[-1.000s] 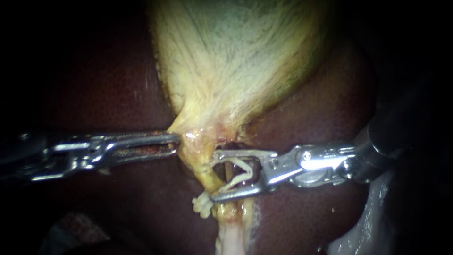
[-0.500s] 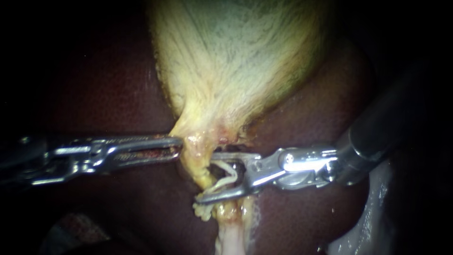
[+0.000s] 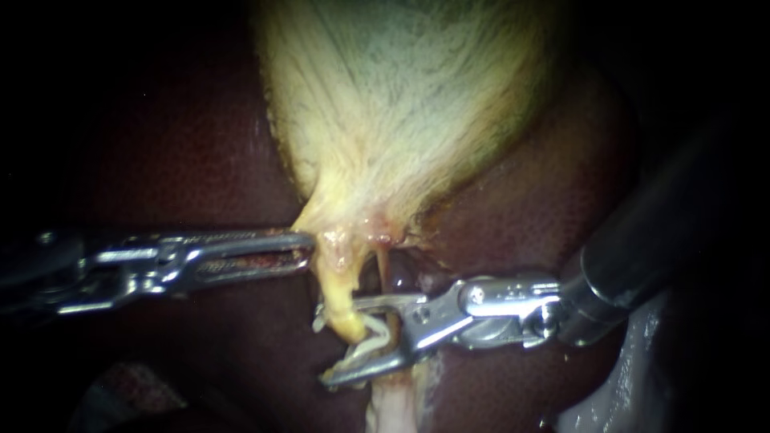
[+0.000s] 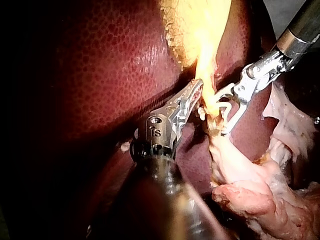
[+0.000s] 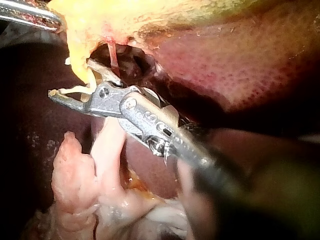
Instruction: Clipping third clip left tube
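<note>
**Open clip astride the left tube, closure pending**

Nearest, running under the right instrument (image 3: 325, 345): a pale tissue strand (image 3: 391, 409). Over it, jaws wide apart, both bearing on a white clip (image 3: 370, 345) carried open between them. Between the clip's legs: the yellow left tube (image 3: 343, 293). Just beyond the jaw facing the gallbladder (image 3: 401, 120), a thinner reddish tube (image 3: 380, 269). Farther, opposite the clip's mouth, the left instrument (image 3: 307, 250), jaws together on the gallbladder's neck. Farthest: dark liver (image 3: 176, 160).

Likely hazards: closing before the jaw tips clear the tube's far wall, leaving it half pinched; catching the thinner reddish tube in the same bite; slack at the left instrument, letting the tube slip out.

Tube's long axis: from the gallbladder's neck across both jaws, near a right angle to them. Clip's long axis along the jaws, mouth pointing away from its shaft.
</note>
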`<state>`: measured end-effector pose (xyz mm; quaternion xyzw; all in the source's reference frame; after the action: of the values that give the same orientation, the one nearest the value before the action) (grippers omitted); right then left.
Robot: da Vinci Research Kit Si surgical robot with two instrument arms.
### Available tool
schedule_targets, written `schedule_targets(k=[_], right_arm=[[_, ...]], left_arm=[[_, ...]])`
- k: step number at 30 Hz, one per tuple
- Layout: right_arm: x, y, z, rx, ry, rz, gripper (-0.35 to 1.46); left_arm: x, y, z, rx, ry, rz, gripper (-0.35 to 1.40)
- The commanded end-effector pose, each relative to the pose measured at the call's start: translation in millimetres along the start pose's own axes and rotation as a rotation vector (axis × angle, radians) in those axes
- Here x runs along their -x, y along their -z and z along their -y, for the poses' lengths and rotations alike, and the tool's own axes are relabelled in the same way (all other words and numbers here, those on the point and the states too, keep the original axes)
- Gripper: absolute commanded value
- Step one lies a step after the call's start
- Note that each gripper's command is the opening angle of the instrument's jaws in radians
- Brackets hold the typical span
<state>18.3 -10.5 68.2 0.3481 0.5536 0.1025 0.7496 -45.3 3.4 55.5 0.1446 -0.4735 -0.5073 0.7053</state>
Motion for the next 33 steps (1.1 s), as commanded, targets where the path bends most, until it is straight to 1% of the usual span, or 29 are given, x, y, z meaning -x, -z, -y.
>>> schedule_targets(k=[1,6,9,10,12,17,19,25,30,33], right_arm=[[-0.4,0.3,-0.1,0.005,-0.001,-0.009,0.54],[-2.8,1.7,-1.0,0.037,-0.021,-0.043,0.54],[-3.9,2.3,-1.5,0.052,-0.031,-0.052,0.53],[-4.1,2.4,-1.5,0.053,-0.032,-0.052,0.53],[-4.5,2.5,-1.7,0.066,-0.083,-0.058,0.53],[-4.7,2.2,-1.9,0.064,-0.256,-0.067,0.51],[-4.6,2.2,-1.9,0.066,-0.303,-0.071,0.5],[-4.6,2.2,-1.9,0.065,-0.374,-0.074,0.42],[-4.5,2.5,-1.8,0.065,-0.421,-0.077,0.28],[-4.5,2.5,-1.8,0.065,-0.433,-0.078,0.21]], left_arm=[[0.0,0.0,0.0,-0.001,0.0,0.0,-0.35],[-0.1,-0.2,0.1,-0.003,0.0,-0.001,-0.35],[-0.1,-0.2,0.1,-0.003,0.0,-0.001,-0.35],[-0.1,-0.2,0.1,-0.003,0.0,-0.001,-0.35],[-0.1,-0.3,0.1,-0.003,-0.001,-0.001,-0.35],[-0.2,-0.3,0.2,-0.005,-0.001,-0.001,-0.35],[-0.2,-0.4,0.2,-0.005,-0.001,-0.001,-0.35],[-0.3,-0.5,0.3,-0.004,-0.001,-0.001,-0.35],[-0.3,-0.5,0.3,-0.004,-0.001,-0.001,-0.35],[-0.3,-0.5,0.3,-0.004,-0.001,-0.001,-0.35]])
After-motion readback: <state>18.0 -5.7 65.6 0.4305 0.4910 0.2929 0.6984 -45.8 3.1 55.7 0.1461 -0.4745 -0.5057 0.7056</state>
